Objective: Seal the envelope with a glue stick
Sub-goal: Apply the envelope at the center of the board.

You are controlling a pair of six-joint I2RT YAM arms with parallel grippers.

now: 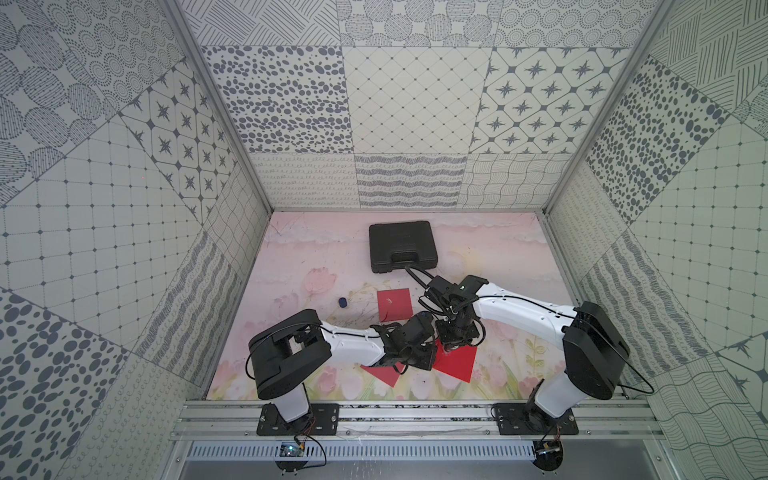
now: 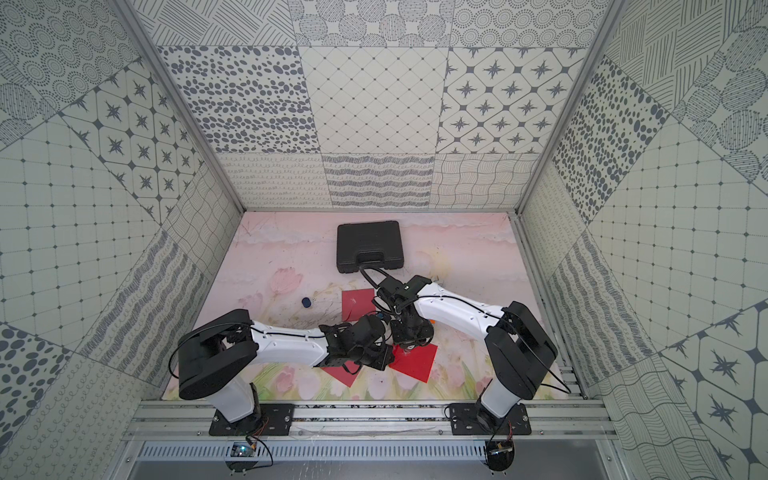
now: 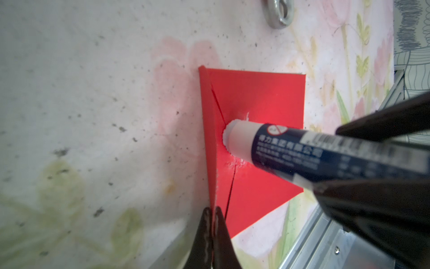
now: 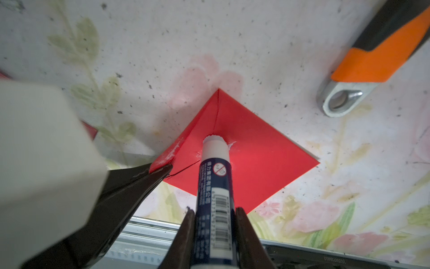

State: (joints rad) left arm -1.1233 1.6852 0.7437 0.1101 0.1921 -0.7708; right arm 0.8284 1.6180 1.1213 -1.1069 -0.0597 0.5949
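right fingers (image 4: 244, 233) clamp the glue stick (image 4: 214, 181), its white tip pressed on the red envelope (image 4: 256, 158) near 6 o'clock on the table (image 1: 291, 257); left fingers (image 3: 221, 233) pinch shut on its raised flap (image 3: 207, 128).

Black carry case (image 1: 402, 246) at the back, orange-handled wrench (image 4: 363, 67) on floral tabletop (image 1: 311, 249)
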